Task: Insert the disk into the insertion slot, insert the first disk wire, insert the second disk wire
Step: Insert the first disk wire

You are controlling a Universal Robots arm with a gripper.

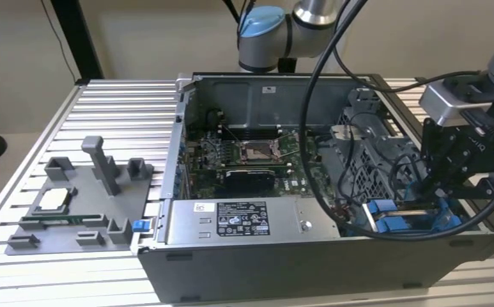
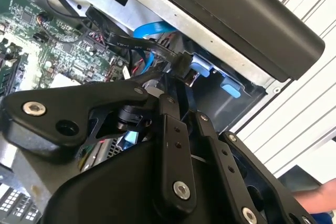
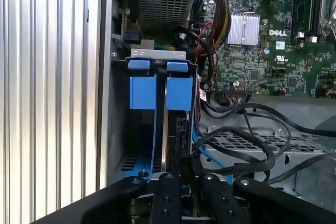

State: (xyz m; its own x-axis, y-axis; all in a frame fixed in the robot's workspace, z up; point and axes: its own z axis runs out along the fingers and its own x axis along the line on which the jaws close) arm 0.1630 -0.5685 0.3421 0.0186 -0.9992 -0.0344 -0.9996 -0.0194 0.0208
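Note:
The disk stands edge-on in the insertion slot point(image 3: 118, 129) at the case's front corner on the exterior view's right; its blue frame tabs point(image 3: 143, 92) point(image 1: 390, 219) stick up from the bay. My gripper point(image 1: 441, 192) hangs directly over that bay. In both wrist views its black fingers point(image 2: 169, 129) converge on the black connector point(image 2: 182, 62) of a flat black disk wire, just above the disk's edge point(image 3: 166, 129). A blue wire point(image 2: 152, 29) runs close beside it.
The open grey computer case point(image 1: 315, 86) lies on a ribbed aluminium table point(image 1: 119, 109). A labelled power-supply box point(image 1: 247, 220), the motherboard point(image 1: 255, 157) and a perforated cage point(image 3: 247, 142) with looping black cables crowd the bay. A grey fixture point(image 1: 76, 204) sits on the exterior view's left.

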